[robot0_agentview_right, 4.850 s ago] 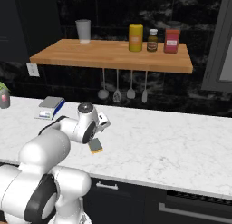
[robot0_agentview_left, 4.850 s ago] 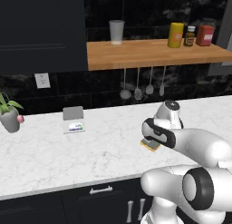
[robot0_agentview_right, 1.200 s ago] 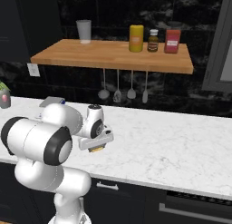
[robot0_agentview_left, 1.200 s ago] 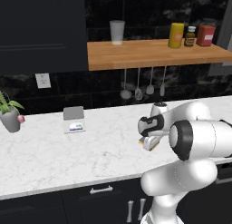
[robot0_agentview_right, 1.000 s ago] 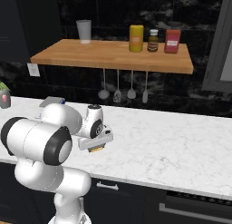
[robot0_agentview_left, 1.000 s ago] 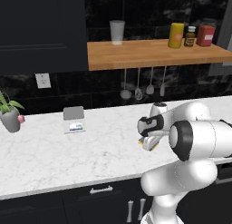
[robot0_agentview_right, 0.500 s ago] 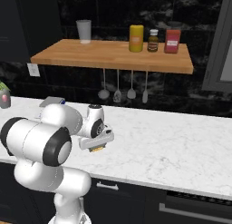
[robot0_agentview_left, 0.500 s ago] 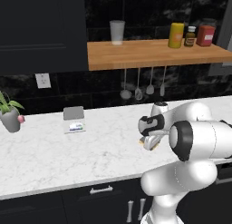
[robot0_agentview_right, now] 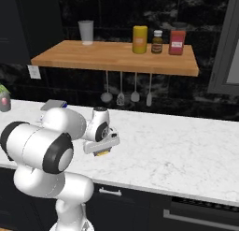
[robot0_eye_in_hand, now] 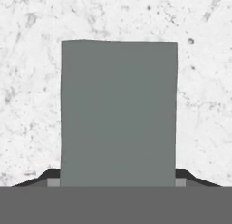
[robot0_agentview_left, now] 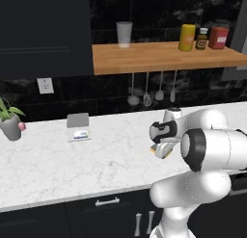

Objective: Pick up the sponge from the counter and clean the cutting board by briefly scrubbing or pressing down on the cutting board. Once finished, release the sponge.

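Bare counter (robot0_agentview_right: 177, 141) lies rightward; grey-and-white object (robot0_agentview_left: 78, 121) stands well left.

A: We log a black marble-look wall (robot0_agentview_left: 116, 95) behind the run, with a white outlet (robot0_agentview_left: 46, 85) low on it.

B: We add a wooden wall shelf (robot0_agentview_left: 164, 56), four utensils (robot0_agentview_left: 150, 92) hanging under it, a dark upper cabinet (robot0_agentview_left: 46, 34) beside it.

A: We note dark base cabinet fronts (robot0_agentview_left: 58, 220) with a silver handle (robot0_agentview_left: 107, 202); light even.
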